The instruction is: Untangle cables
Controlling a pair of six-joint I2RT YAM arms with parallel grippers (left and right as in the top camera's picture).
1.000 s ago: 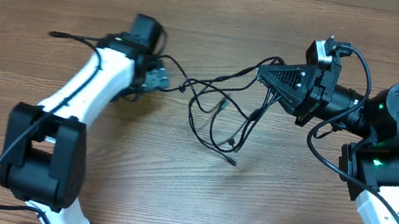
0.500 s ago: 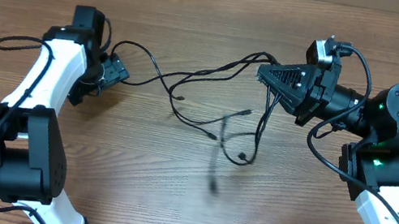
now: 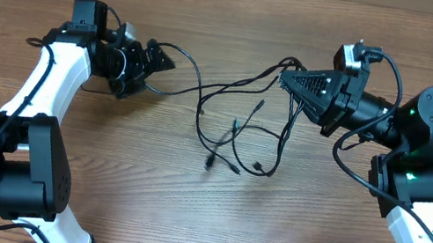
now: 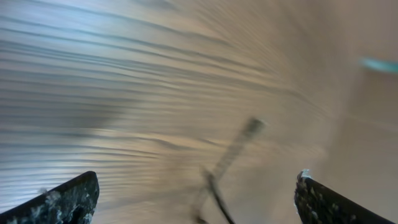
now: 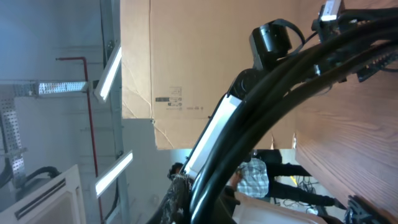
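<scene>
While the right gripper (image 3: 283, 78) is clamped shut on one end of the cables (image 3: 289, 116), the left gripper (image 3: 151, 67) stands wide open and holds nothing. The step in hand looks like finding a fresh hold on a strand so it can be drawn away from the knot.

From the right gripper's tip most strands drop into a loose tangle of loops and small plug ends lying on the desk (image 3: 181, 222), just below and to the left of that tip. Two thin strands run on from there toward the left gripper; one curves close round its open jaws. The left wrist view is badly blurred, showing only a dim strand ahead of the jaws, between them.

The next move, I judge, calls for the left gripper to close on a single strand near it, not on two at once, then pull away from the right gripper.

The right arm's thick black wire (image 3: 390, 72) arches behind its gripper, well apart from the tangle. Crossing loops beneath the right gripper are what could catch.
</scene>
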